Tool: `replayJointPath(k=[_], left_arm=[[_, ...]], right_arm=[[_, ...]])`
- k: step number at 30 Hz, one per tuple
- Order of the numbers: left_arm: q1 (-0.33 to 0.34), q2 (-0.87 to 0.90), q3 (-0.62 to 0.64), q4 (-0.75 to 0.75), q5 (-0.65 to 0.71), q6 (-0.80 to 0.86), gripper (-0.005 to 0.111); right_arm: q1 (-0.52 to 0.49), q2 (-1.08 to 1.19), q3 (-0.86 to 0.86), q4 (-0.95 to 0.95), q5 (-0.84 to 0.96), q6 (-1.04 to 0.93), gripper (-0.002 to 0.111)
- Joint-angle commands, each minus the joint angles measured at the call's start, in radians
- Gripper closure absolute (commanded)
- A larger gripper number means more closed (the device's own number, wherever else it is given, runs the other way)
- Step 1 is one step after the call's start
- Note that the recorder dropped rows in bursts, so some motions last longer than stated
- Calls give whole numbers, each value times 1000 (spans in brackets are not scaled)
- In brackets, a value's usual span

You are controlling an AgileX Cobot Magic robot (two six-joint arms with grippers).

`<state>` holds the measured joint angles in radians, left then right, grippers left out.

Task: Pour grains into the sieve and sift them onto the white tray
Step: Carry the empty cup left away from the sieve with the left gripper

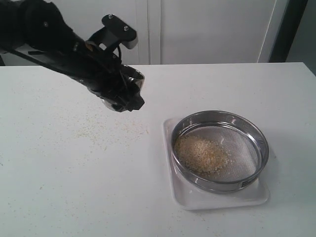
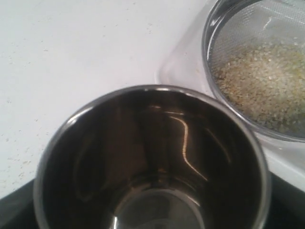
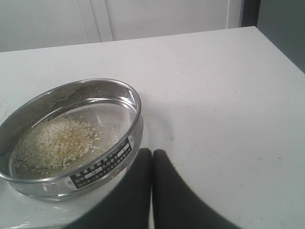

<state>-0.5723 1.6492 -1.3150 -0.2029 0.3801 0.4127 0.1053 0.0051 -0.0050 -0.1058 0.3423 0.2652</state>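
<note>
Left end effector [image 1: 126, 100] clasps an empty, shiny steel cup [image 2: 152, 162]; pale grains [image 1: 201, 154] heap in the mesh sieve [image 1: 247, 129] on the white tray [image 1: 197, 200]; right end effector [image 3: 152, 153] pinched shut, empty.

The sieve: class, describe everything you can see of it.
The sieve is wide, shallow and round, with a shiny steel wall and a fine wire-mesh bottom. It sits upright and level on the white tray, nearly filling it. A pile of pale beige and yellowish grains lies on the mesh, off to one side. The right wrist view shows a dark label on its outer wall. Nothing else touches it.
</note>
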Motion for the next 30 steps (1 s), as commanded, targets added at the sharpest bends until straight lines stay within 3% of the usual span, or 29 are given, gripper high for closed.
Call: replayJointPath(k=[1,12,17,30], left_arm=[[35,-49,82,-36,-100,11,107],[52,-70,328,-36,-546,-41,107],[52,-70,347,-36,-674,-149,107],[52,84,347,-20,-901,-238,107]], right_arm=[[4,-5,5,-1,-7,2,108],[4,-5,5,-1,-7,2,108],[4,-5,5,-1,-7,2,108],[4,-5,5,-1,-7,2,108]])
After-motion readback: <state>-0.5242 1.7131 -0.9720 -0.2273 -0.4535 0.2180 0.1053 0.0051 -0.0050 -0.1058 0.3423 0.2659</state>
